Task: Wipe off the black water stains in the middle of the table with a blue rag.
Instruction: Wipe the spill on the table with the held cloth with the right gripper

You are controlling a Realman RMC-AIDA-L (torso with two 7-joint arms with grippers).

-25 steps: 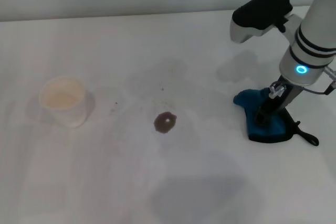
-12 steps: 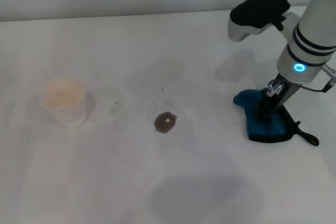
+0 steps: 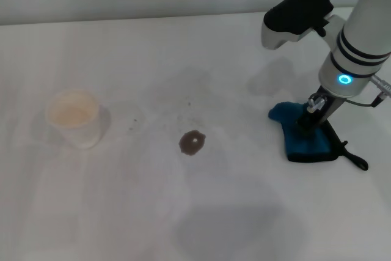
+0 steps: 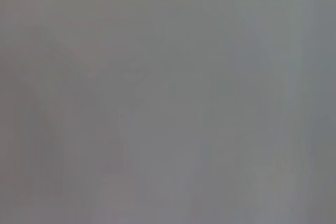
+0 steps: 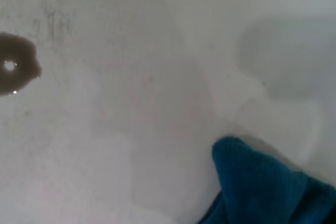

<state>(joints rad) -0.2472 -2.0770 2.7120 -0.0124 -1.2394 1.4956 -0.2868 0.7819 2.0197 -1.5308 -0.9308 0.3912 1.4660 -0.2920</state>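
Note:
The black water stains are a small brown-grey round blot with a paler centre in the middle of the white table, plus tiny specks behind it. The blot also shows in the right wrist view. The blue rag, with black edging and a black loop, lies bunched on the table at the right, well apart from the blot. My right gripper stands on the rag, shut on its raised fold. The rag's corner shows in the right wrist view. My left gripper is out of view; its wrist view is plain grey.
A white paper cup stands on the table at the left. A large faint grey shadow patch lies near the table's front. The table's far edge runs along the back.
My right arm has shifted slightly left, and the blue rag has moved a little left with it, towards the blot. The cup and blot have not moved.

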